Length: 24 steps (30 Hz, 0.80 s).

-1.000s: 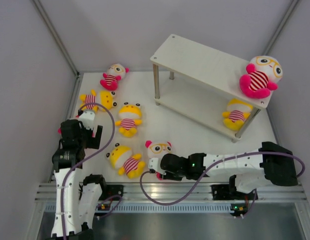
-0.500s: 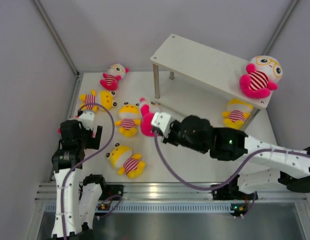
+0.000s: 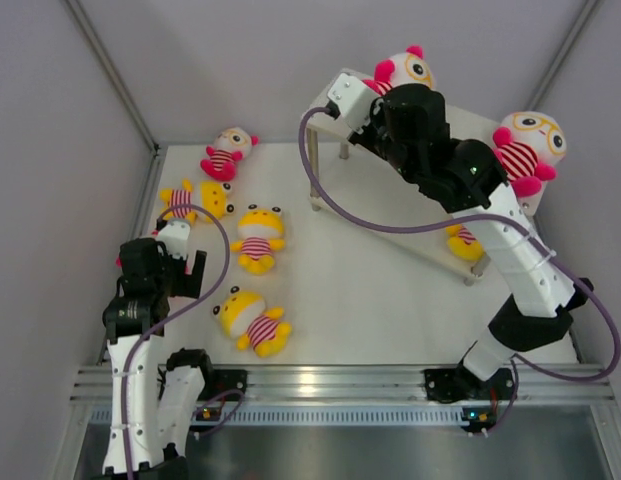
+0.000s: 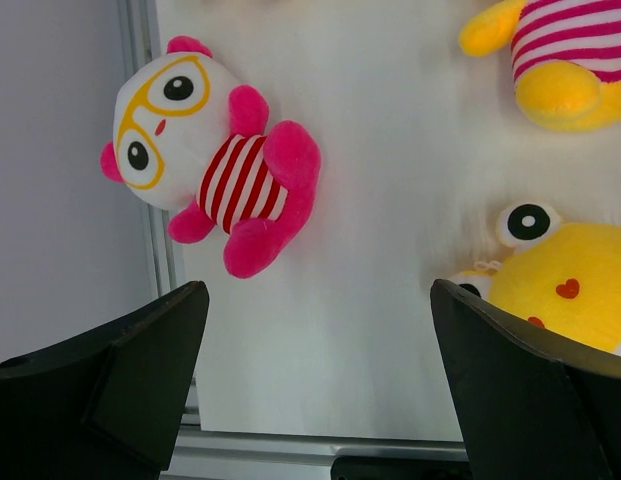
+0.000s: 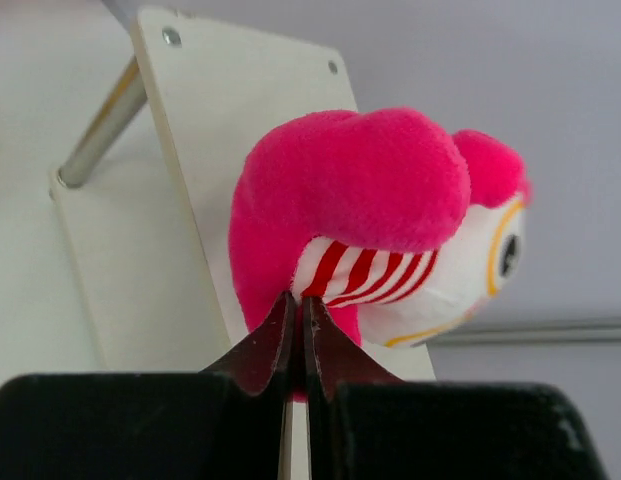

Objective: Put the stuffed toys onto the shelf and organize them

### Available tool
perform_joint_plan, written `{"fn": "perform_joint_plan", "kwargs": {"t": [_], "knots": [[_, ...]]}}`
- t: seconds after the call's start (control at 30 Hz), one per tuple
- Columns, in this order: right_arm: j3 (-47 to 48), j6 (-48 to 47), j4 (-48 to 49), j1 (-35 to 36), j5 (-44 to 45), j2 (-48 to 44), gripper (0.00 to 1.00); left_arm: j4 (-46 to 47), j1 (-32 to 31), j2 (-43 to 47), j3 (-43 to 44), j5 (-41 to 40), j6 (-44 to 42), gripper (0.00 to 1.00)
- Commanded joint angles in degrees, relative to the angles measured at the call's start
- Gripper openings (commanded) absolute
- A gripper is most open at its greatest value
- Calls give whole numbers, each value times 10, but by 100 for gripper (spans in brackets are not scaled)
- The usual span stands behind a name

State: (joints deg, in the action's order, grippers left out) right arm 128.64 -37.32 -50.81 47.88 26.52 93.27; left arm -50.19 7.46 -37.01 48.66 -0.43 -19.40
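My right gripper [image 3: 390,88] is shut on a pink doll [image 3: 406,68] and holds it over the left end of the white shelf's top board [image 3: 445,135]. In the right wrist view the fingers [image 5: 298,300] pinch the doll [image 5: 370,200] at its striped belly above the board [image 5: 220,130]. Another pink doll [image 3: 525,148] sits on the top tier's right end. A yellow doll [image 3: 472,235] is on the lower tier, partly hidden by the arm. My left gripper [image 3: 185,270] is open and empty, its jaws [image 4: 318,292] wide apart above the table, near a pink doll [image 4: 220,170].
On the table lie two pink dolls [image 3: 227,152] and three yellow dolls [image 3: 195,200] [image 3: 258,238] [image 3: 252,320], all left of the shelf. The enclosure walls stand close at left and back. A metal rail [image 3: 340,380] runs along the near edge.
My right arm lifted the pink doll from the table's front middle, swung it back and up, and now holds it over the shelf's top left end. The left arm has not moved.
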Motion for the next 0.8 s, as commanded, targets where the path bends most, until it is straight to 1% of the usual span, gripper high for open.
{"fn": "perform_joint_plan", "kwargs": {"t": [0.0, 0.03, 0.1, 0.13, 0.17, 0.2, 0.3, 0.47, 0.53, 0.57, 0.6, 0.67, 0.77], "knots": [[-41, -14, -76, -31, 30, -62, 0, 4, 4, -6, 18, 23, 1, 99], [-66, -21, -69, -44, 27, -89, 0, 4, 4, -8, 18, 25, 0, 99], [-128, -57, -64, -55, 3, -111, 0, 4, 3, -14, 18, 31, -4, 99], [-140, -64, -72, -68, -6, -123, 0, 4, 3, -16, 18, 32, -5, 99], [-145, -65, -81, -76, -24, -126, 0, 4, 3, -18, 18, 32, -6, 99], [-150, -64, -86, -86, -24, -126, 0, 4, 2, -20, 18, 32, -6, 99], [-174, -64, -82, -121, 2, -139, 0, 4, 4, -20, 20, 32, -6, 99], [-189, -49, -57, -142, 18, -168, 1, 4, 4, -20, 20, 32, -4, 99], [-204, -59, -56, -142, 6, -175, 3, 4, 4, -20, 20, 31, -3, 99], [-210, -70, -55, -142, -22, -179, 4, 4, 3, -20, 20, 30, -3, 99], [-226, -73, -47, -142, -37, -187, 9, 4, 4, -19, 21, 31, -3, 99], [-240, -84, -44, -142, -56, -194, 14, 4, 4, -18, 20, 30, -2, 99], [-257, -90, -28, -142, -51, -207, 35, 4, 4, -18, 20, 30, -3, 99]]}}
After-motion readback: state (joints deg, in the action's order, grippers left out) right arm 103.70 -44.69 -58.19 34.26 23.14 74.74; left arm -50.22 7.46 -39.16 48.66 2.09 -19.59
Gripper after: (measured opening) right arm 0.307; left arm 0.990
